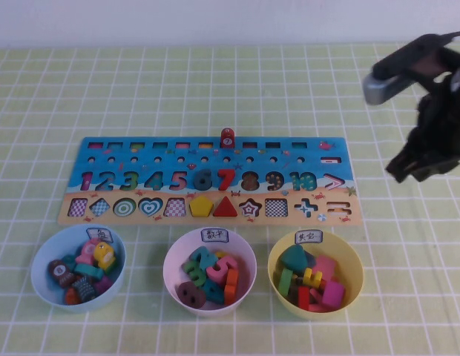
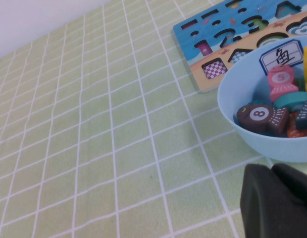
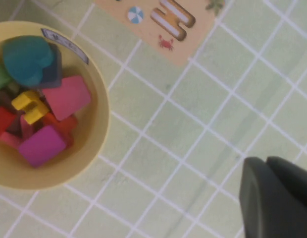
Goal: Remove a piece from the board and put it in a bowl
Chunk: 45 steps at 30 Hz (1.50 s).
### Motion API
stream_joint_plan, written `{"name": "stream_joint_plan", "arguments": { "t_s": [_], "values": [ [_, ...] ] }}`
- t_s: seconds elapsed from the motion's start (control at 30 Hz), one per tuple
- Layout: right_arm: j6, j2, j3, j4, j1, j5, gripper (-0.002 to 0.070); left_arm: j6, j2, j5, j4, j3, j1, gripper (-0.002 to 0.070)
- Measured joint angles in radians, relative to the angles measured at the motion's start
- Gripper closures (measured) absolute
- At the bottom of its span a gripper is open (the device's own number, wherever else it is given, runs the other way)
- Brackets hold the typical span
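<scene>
The red triangle piece (image 1: pixel 225 207) lies in its slot on the sandy strip of the blue board (image 1: pixel 141 165), next to the yellow pentagon (image 1: pixel 201 205). The yellow bowl (image 1: pixel 275 276) with a white label stands in front of the board's right end and holds several shape blocks; it also shows in the right wrist view (image 3: pixel 101 124). My right gripper (image 1: pixel 412 167) hangs shut and empty above the table, right of the board and well away from the triangle; its tips show in the right wrist view (image 3: pixel 265 159). My left gripper (image 2: pixel 270 166) is shut and empty, low beside the light blue bowl, out of the high view.
A light blue bowl (image 1: pixel 38 286) of fish pieces stands at the front left and a pale pink bowl (image 1: pixel 171 276) of numerals in the middle. A small red peg (image 1: pixel 227 138) stands on the board's far edge. Green checked cloth covers the table.
</scene>
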Motion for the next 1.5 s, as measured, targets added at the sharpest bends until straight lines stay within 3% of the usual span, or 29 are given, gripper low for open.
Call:
{"name": "stream_joint_plan", "arguments": {
  "t_s": [0.3, 0.67, 0.83, 0.93, 1.0, 1.1, 1.5],
  "values": [
    [0.008, 0.300, -0.297, -0.075, 0.186, 0.000, 0.0694, 0.000, 0.000, 0.000, 0.000, 0.000, 0.000, 0.0680],
    [0.008, 0.543, -0.598, 0.037, 0.234, 0.000, 0.0684, 0.000, 0.000, 0.000, 0.000, 0.000, 0.000, 0.0680],
    [0.008, 0.602, -0.676, 0.098, 0.234, 0.000, 0.0548, 0.000, 0.000, 0.000, 0.000, 0.000, 0.000, 0.0680],
    [0.008, 0.623, -0.691, 0.150, 0.234, 0.002, 0.0365, 0.000, 0.000, 0.000, 0.000, 0.000, 0.000, 0.0680],
    [0.008, 0.635, -0.691, 0.157, 0.238, 0.002, 0.0290, 0.000, 0.000, 0.000, 0.000, 0.000, 0.000, 0.0680],
    [-0.002, 0.655, -0.691, 0.157, 0.251, 0.002, 0.0262, 0.000, 0.000, 0.000, 0.000, 0.000, 0.000, 0.0680],
    [-0.111, 0.734, -0.691, 0.195, 0.308, 0.002, 0.0262, 0.000, 0.000, 0.000, 0.000, 0.000, 0.000, 0.0680]
  ]
}}
